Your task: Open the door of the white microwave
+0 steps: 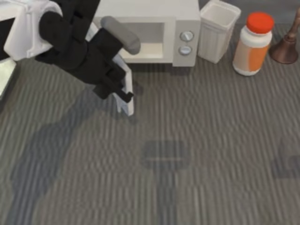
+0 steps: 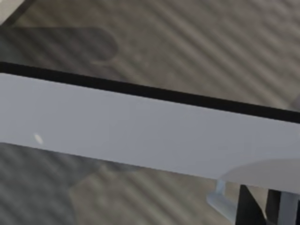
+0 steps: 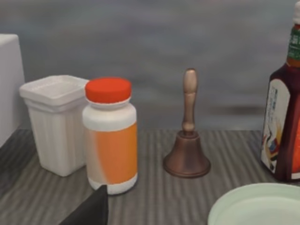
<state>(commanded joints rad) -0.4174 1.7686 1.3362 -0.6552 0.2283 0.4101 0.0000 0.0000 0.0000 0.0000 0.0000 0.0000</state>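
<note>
the left arm [image 1: 70, 42] is built of blocky matte black segments, joined to a glossy white shell [image 1: 23, 28] at the upper end. a rounded grey cylinder [image 1: 121, 33] is mounted across the black wrist. the left gripper [image 1: 123, 96] is finished in black with short dark fingers [image 1: 125, 96]. no cables or markings are seen.

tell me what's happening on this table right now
The left gripper is at the free edge of the off-white microwave door, which already stands swung out from the boxy white microwave, leaving the cavity open. To its right stand a white ribbed square tub, a white pill bottle with an orange-red cap and a brown hand bell. The right arm is out of the top view.
</note>
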